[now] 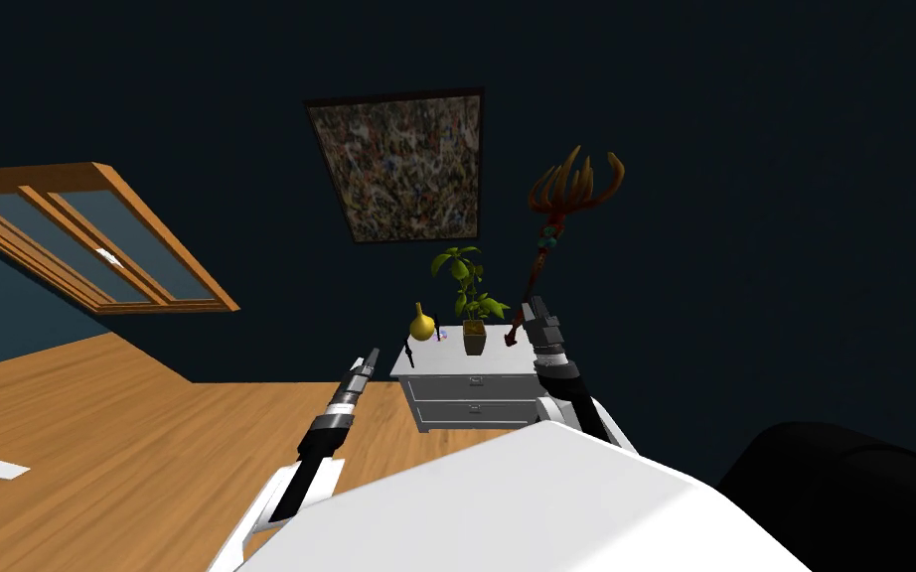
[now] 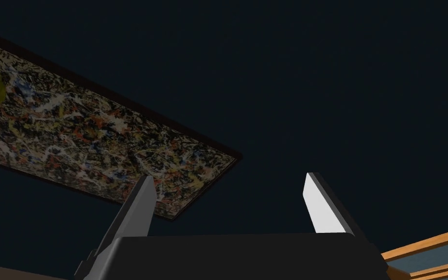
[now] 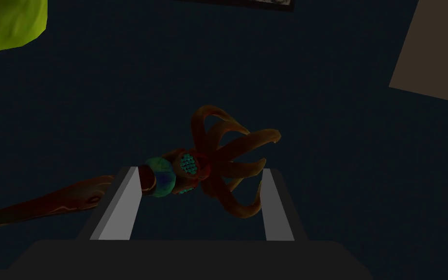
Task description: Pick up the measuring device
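A grey two-drawer cabinet (image 1: 476,402) stands against the dark wall. A thin dark stick-like item (image 1: 409,353) lies at the near left edge of its top, and a small item with a purple spot (image 1: 442,335) sits beside a yellow gourd (image 1: 423,324). I cannot tell which is the measuring device. My right gripper (image 1: 530,306) hovers over the cabinet's right end, open (image 3: 199,168), pointing up along a carved staff (image 3: 203,170) with a clawed head. My left gripper (image 1: 374,356) is left of the cabinet, raised and open (image 2: 229,176), holding nothing.
A potted plant (image 1: 471,298) stands mid-cabinet. The staff (image 1: 555,218) leans at the cabinet's right end. A framed painting (image 1: 401,164) hangs above. A wooden window frame (image 1: 98,238) is at left over a wooden floor (image 1: 128,437). A black rounded shape (image 1: 843,497) lies at near right.
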Motion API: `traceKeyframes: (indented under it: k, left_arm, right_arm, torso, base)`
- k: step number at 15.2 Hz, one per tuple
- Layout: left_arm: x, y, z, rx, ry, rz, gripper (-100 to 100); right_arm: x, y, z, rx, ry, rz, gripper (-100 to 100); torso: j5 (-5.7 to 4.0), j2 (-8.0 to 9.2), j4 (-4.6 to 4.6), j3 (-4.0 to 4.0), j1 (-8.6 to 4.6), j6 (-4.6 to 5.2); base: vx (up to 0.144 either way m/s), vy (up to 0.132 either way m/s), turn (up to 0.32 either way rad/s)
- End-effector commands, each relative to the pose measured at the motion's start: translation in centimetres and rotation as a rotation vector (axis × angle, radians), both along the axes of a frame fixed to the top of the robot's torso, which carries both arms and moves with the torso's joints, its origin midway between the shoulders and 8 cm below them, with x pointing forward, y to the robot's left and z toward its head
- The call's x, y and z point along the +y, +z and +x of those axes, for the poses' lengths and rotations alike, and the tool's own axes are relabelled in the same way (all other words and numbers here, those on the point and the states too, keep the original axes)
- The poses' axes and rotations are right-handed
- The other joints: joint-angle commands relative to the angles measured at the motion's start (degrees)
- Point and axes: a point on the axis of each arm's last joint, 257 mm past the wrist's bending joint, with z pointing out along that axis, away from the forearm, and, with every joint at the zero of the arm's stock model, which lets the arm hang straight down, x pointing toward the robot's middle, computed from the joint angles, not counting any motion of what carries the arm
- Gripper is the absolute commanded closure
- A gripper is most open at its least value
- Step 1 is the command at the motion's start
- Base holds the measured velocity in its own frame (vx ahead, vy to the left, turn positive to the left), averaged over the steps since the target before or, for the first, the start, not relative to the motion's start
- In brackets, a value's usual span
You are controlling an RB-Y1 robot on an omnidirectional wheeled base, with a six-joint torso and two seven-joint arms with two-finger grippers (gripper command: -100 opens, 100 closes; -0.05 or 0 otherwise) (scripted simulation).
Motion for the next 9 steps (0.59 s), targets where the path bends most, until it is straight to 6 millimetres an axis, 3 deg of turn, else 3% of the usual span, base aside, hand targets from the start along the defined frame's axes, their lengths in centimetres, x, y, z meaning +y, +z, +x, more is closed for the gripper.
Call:
traceKeyframes:
  k: [1,6,9]
  left_arm:
    - [0.1,-1.3,0.2,0.021,0.008,0.014,-100]
    - [0.0,-4.7,0.9,0.082,0.029,0.051,-100]
    - [-0.1,-5.8,1.0,0.102,0.034,0.062,-100]
  right_arm:
    - [0.0,0.0,0.0,0.000,0.000,0.000,0]
    - [0.0,0.0,0.0,0.000,0.000,0.000,0]
    - [0.0,0.0,0.0,0.000,0.000,0.000,0]
  torso:
    - [0.00,0.00,0.00,0.00,0.00,0.00]
    - [0.00,0.07,0.01,0.04,0.03,-0.01]
    - [0.00,0.08,0.02,0.05,0.01,-0.01]
  base:
    - [0.044,-0.024,-0.047]
    - [0.039,-0.021,-0.047]
    - [0.037,-0.021,-0.045]
